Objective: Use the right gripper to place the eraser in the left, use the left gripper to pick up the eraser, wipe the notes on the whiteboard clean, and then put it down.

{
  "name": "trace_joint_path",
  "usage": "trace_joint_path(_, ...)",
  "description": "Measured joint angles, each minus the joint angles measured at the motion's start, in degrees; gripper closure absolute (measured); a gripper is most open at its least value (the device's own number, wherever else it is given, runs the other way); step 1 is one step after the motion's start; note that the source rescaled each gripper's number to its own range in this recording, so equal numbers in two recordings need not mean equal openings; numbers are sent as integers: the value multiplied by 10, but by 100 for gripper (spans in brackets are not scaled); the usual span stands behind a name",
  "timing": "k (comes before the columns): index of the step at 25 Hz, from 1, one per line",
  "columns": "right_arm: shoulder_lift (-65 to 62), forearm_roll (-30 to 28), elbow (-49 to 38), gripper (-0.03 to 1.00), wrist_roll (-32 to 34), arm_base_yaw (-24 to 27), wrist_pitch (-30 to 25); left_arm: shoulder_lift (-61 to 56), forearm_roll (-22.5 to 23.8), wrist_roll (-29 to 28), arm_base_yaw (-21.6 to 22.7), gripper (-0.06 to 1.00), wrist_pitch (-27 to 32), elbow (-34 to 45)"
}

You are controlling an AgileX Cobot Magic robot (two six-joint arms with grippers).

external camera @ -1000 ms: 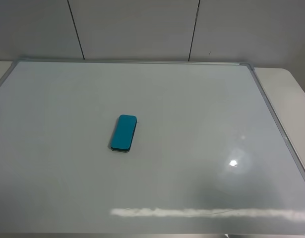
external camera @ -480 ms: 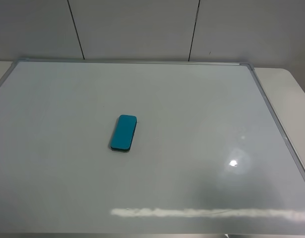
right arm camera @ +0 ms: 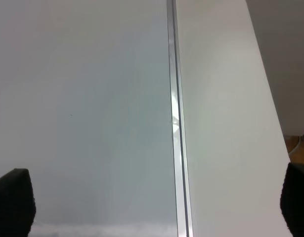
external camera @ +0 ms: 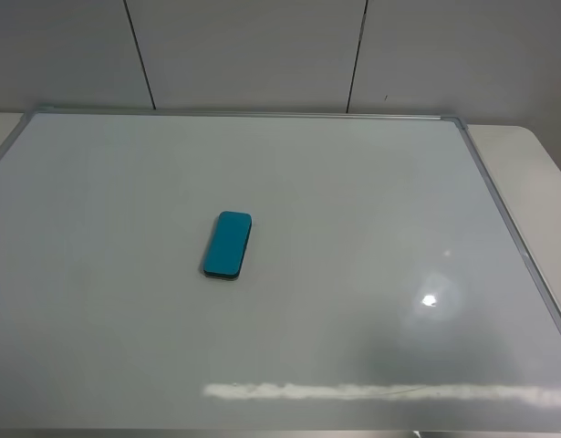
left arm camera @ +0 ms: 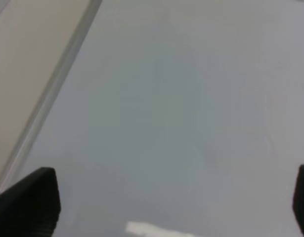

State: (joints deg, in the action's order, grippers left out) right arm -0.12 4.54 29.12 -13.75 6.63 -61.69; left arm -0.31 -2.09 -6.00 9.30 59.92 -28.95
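Observation:
The teal eraser (external camera: 228, 244) lies flat on the whiteboard (external camera: 353, 201), left of its middle, with nothing touching it. No red notes show on the board. Neither arm shows in the exterior high view. In the left wrist view the left gripper (left arm camera: 171, 207) is open and empty; its black fingertips (left arm camera: 30, 202) stand far apart above bare board near the frame (left arm camera: 53, 94). In the right wrist view the right gripper (right arm camera: 156, 207) is open and empty; its fingertips (right arm camera: 13, 200) straddle the board's silver frame (right arm camera: 175, 123).
The board rests on a pale table (external camera: 526, 173) that shows at the right and far left. A panelled grey wall (external camera: 262, 55) rises behind the board. A bright light glare (external camera: 430, 299) reflects on the board's right part.

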Motion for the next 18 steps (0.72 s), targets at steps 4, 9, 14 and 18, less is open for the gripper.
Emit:
trace_joint_path(4,0,0,0,-3,0,0,0,0,0,0,-5,6,0,0)
trace_joint_path(9,0,0,0,-3,0,0,0,0,0,3,-37,6,0,0)
trace_joint_path(14,0,0,0,-3,0,0,0,0,0,6,-43,6,0,0)
trace_joint_path(18,0,0,0,-3,0,0,0,0,0,7,-43,6,0,0)
